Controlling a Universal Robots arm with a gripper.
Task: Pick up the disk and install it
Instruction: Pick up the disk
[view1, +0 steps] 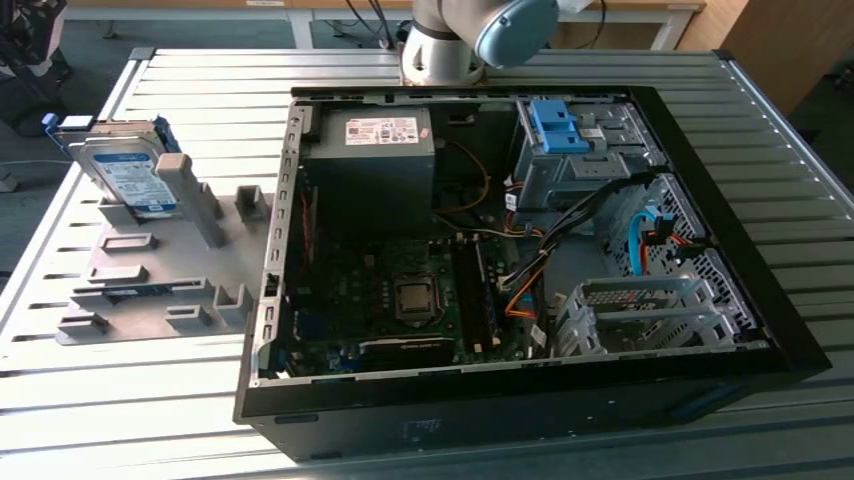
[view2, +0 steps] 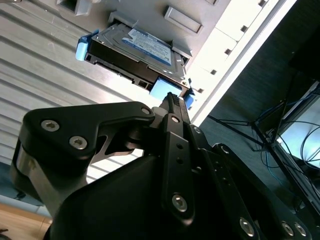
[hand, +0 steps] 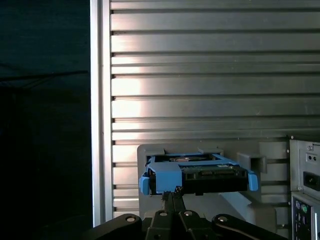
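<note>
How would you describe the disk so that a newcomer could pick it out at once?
Start at the open computer case. To the exterior view's left lies a grey fixture plate; the disk stands propped at its far end. It alone is silver with a white-and-blue label and blue frame.

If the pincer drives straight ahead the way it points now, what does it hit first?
Most likely the disk. In the first wrist view the pincer points at the blue carrier frame on the disk's near end. How much gap is left is unclear.
</note>
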